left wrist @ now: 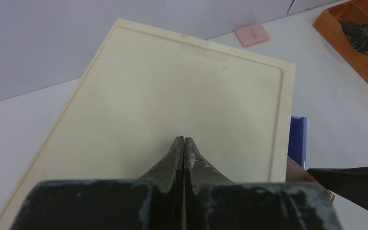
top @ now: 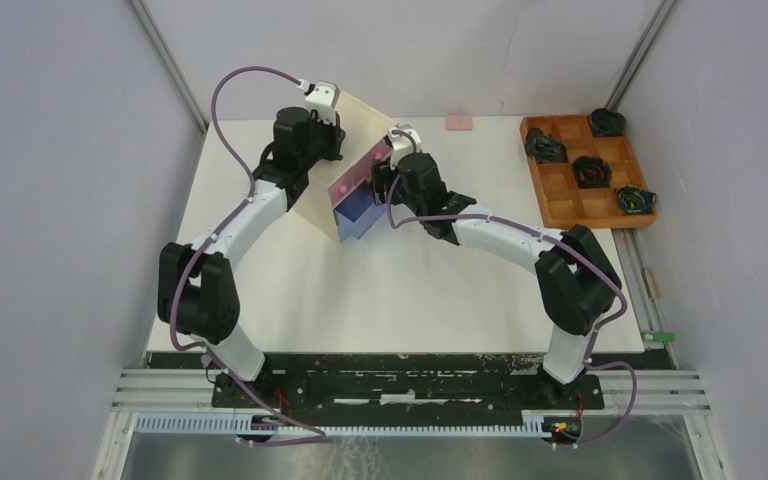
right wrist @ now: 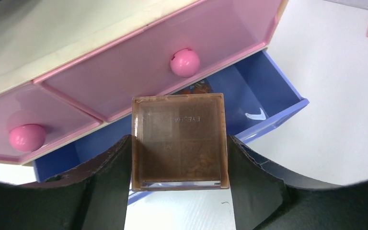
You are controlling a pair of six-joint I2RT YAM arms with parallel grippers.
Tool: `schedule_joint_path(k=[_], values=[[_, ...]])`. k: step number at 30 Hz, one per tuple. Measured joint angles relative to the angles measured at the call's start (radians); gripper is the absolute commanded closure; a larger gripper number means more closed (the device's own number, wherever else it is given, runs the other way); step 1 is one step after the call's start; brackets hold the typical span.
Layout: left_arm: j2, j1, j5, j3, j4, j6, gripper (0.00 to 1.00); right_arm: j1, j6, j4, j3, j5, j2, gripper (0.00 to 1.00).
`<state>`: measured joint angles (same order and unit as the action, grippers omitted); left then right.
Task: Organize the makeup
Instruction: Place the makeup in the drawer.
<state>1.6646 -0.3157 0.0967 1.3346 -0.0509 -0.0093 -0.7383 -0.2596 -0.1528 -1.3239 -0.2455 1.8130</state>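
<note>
The right arm's jaws clamp a brown square eyeshadow palette with a clear lid (right wrist: 179,141) by its two side edges. They hold it at the front lip of the open blue drawer (right wrist: 263,100) just under the top row of a pale wooden chest (left wrist: 172,96) on the white worktop (top: 410,300). The left arm's jaws, pressed fully together, sit over the chest's flat top; whether they touch it cannot be told. The palette hangs just below a pink drawer front with a round pink knob (right wrist: 185,63), and the way in looks tight. Carried in too low, the palette would likely strike the blue front wall and push the drawer shut or shove the chest. Too high, it could catch the knob. Let go too soon, it would drop onto the worktop. Something patterned lies at the drawer's back, leaving less room.
</note>
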Motion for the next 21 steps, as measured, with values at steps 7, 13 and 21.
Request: schedule_joint_path(k=[7,13,21], values=[[0.0,0.0,0.0,0.0,0.0,0.0,0.97,-0.005,0.006,-0.008,0.061,0.036,-0.103,0.99],[0.002,0.0,0.001,0.001,0.0,0.0,0.97,-0.006,0.051,-0.045,0.09,0.087,-0.225,0.99],[0.002,0.0,0.001,0.001,0.0,0.0,0.97,-0.006,0.117,-0.213,0.128,0.225,-0.179,0.99]])
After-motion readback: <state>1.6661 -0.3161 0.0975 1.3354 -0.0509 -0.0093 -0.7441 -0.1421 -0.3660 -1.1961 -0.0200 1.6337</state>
